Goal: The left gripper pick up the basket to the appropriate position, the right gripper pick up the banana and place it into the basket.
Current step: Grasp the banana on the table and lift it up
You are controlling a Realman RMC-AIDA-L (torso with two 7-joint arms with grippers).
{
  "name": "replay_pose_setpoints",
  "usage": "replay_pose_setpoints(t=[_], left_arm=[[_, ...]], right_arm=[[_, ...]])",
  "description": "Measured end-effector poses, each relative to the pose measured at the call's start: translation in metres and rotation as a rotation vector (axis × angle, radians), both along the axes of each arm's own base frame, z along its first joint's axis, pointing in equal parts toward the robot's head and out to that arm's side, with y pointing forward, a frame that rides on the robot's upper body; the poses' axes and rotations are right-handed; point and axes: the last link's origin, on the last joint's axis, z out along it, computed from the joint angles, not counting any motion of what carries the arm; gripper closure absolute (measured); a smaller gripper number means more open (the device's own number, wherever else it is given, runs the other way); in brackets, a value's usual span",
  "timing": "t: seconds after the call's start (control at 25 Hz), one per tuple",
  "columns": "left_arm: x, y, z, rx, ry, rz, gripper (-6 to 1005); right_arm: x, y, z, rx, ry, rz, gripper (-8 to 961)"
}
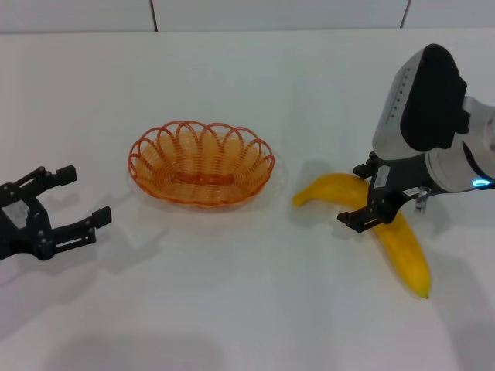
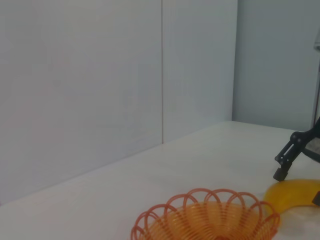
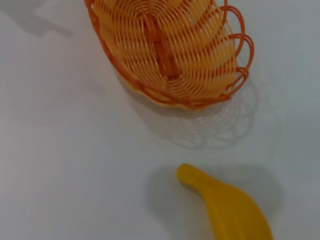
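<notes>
The right gripper (image 1: pixel 368 196) was the one at work. Its black fingers were spread and straddled the banana (image 1: pixel 387 229) near the middle of its curve, one finger on the far side and one on the near side. Whether the pads already touched the peel could not be told, so this looked like the moment just before the squeeze, not a finished grasp. Taking the fruit at mid-length made sense: a long curved body held near its balance point should hang level instead of swinging. The banana lay flat on the white table (image 1: pixel 247 309), its blunt end reaching from the claw toward the basket (image 1: pixel 201 163) and its dark-tipped end trailing the other way, toward the robot.

The basket sat empty and upright, beside the banana's blunt end but apart from it, between the two arms. Its length ran toward the fruit, which should suit a banana longer than the basket is wide.

The left gripper (image 1: pixel 66 202) hovered with its fingers apart, on the basket's far side from the right claw, near the scalloped rim but clear of it, holding nothing. It was keeping still.
</notes>
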Motion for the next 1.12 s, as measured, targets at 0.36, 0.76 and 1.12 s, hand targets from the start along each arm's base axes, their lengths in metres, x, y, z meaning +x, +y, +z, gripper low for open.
replay_pose_setpoints(t=[0.36,0.76,1.12], left_arm=[[0.000,0.002,-0.001,0.005,0.006,0.006,78],[0.000,0.003,-0.001,0.007,0.006,0.003,78],[0.001,0.004,-0.001,0.007,0.005,0.000,78]], right_arm=[[0.002,0.005,-0.005,-0.018,-0.009,-0.015,113],[0.000,0.009,-0.003,-0.007,-0.006,-0.009,124],[0.002,0.010,-0.002,-0.002,-0.029,-0.006,134]])
